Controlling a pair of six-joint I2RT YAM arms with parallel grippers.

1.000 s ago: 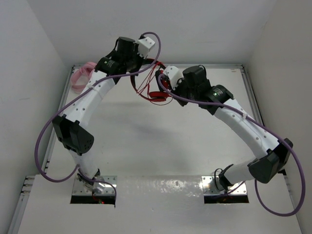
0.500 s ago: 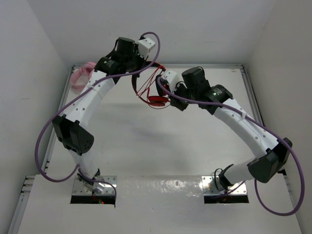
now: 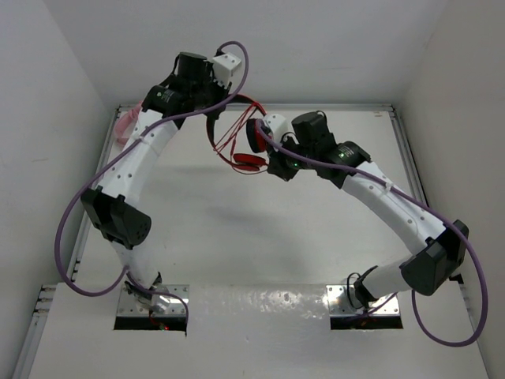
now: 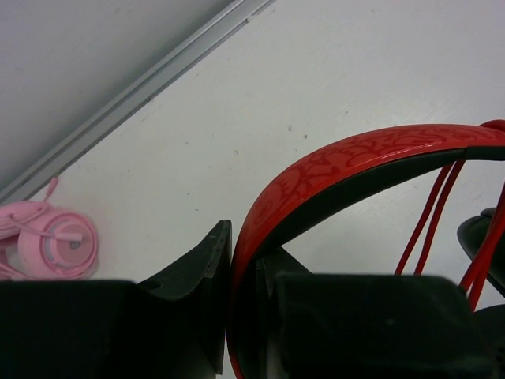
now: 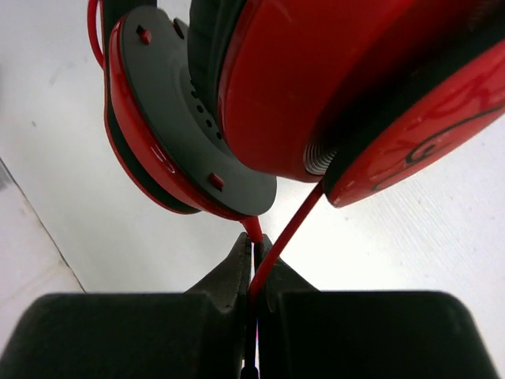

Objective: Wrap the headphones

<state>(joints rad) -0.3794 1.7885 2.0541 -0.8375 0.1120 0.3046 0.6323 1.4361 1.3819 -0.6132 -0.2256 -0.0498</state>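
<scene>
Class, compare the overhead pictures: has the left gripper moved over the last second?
Yes. The left gripper, shut on the headphones, has shifted left in the top view, toward the pink bundle, which the arm now partly hides.

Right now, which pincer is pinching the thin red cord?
The right pincer: it is shut on the cord just under the red earcups. The left pincer grips the headband instead.

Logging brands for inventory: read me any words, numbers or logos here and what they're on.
None readable. The headphones carry only a crackle pattern on the headband; black curved marks on one earcup are cut off by the frame. The pink bundle shows no lettering.
</scene>
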